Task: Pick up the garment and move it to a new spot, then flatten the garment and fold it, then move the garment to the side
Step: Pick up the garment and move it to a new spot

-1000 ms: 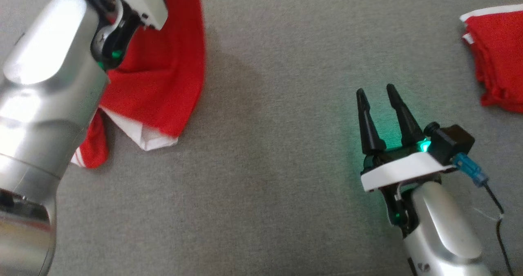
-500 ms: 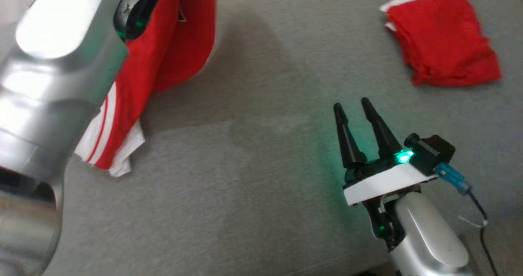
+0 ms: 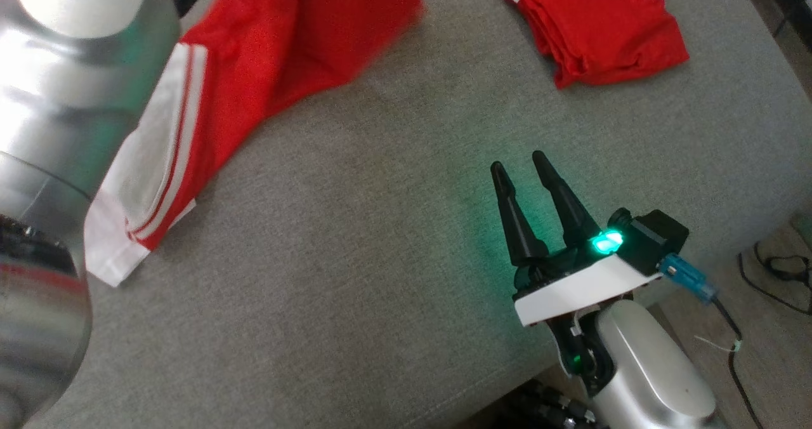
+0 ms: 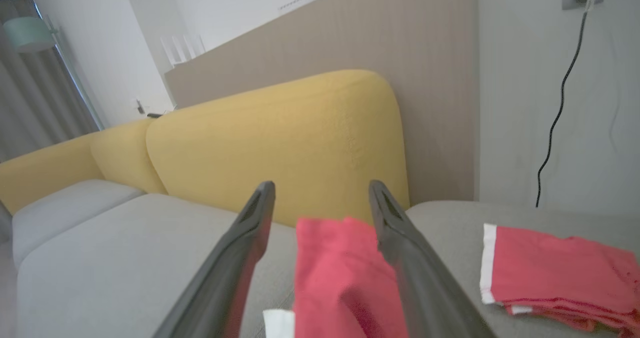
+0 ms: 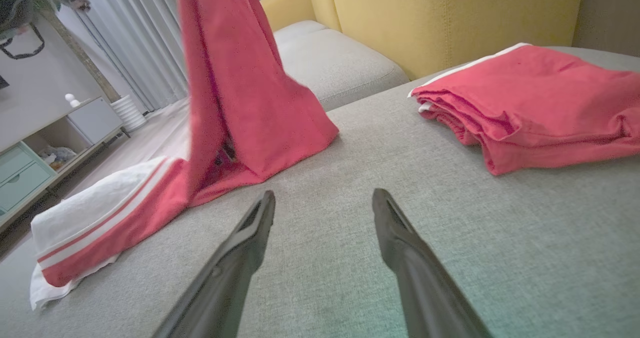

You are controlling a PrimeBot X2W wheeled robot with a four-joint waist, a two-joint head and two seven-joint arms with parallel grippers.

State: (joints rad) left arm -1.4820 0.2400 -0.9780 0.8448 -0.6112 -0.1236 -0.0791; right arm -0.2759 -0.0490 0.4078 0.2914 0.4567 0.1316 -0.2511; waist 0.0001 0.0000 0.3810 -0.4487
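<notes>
Left side. The silver left forearm [image 3: 70, 131] hangs high over the left edge of the grey sofa seat [image 3: 355, 289]. In its wrist view the left gripper [image 4: 321, 185] stands wide, and red cloth sits low between the fingers without being pinched.

- Change: a moment ago the garment [image 3: 266, 67] hung bunched under that wrist. Now it trails out long, and its white striped hem [image 3: 149, 181] lies flat on the seat near the left edge.
- The upper part is blurred. From the right wrist view it stands in a tall peak, so I judge the cloth is caught mid-drop, just let go.
- The head camera has swung too, so the shift of the whole scene is not the things moving.

Middle. Bare grey seat between garment and right arm, room enough to spread the cloth.

Right side. The right gripper [image 3: 519, 160] hovers wide and holds nothing, just above the seat near its front edge, as it was a second ago. It is well apart from the garment.

Far right corner. A folded red pile [image 3: 596, 29] with a white edge lies untouched.

Reading: the move to a new spot looks done or nearly so. The garment lands crumpled, one end heaped, so flattening comes next. Both arms will likely need to take corners and pull them apart. Risk: the heap settles on top of the hem and hides the edges.
</notes>
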